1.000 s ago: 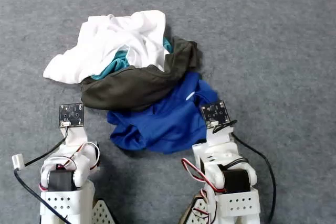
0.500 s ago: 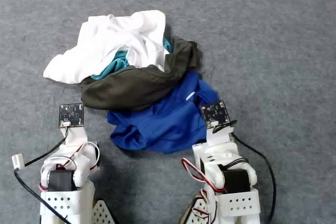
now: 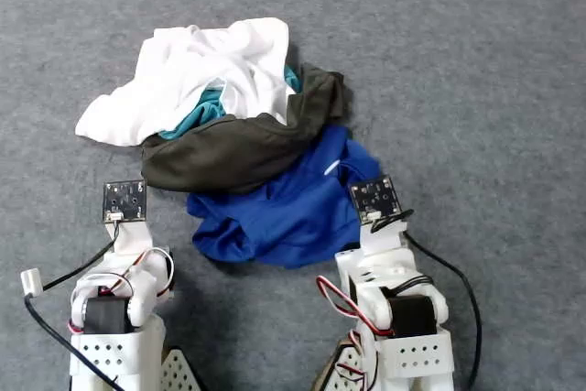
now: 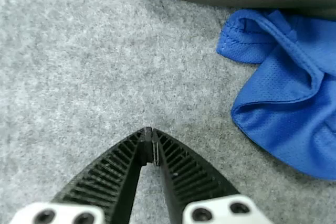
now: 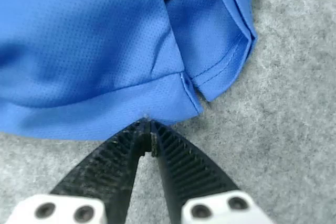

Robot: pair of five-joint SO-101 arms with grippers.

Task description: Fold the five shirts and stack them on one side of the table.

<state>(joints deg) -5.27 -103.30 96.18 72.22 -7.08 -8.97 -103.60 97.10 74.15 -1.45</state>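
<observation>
Unfolded, the shirts lie heaped mid-table, the blue shirt nearest the arms, with the dark grey shirt and white shirt behind it. The right gripper, closed and empty, sits at the blue hem, probably so it can start there. The left gripper, likewise closed and empty, hangs over bare table.

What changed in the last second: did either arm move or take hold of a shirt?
Nothing visibly changed. Nothing was taken hold of or let go. The white shirt, dark grey shirt and blue shirt lie heaped as before. The left gripper stays shut over bare table, and the right gripper stays shut at the blue shirt's hem.
</observation>
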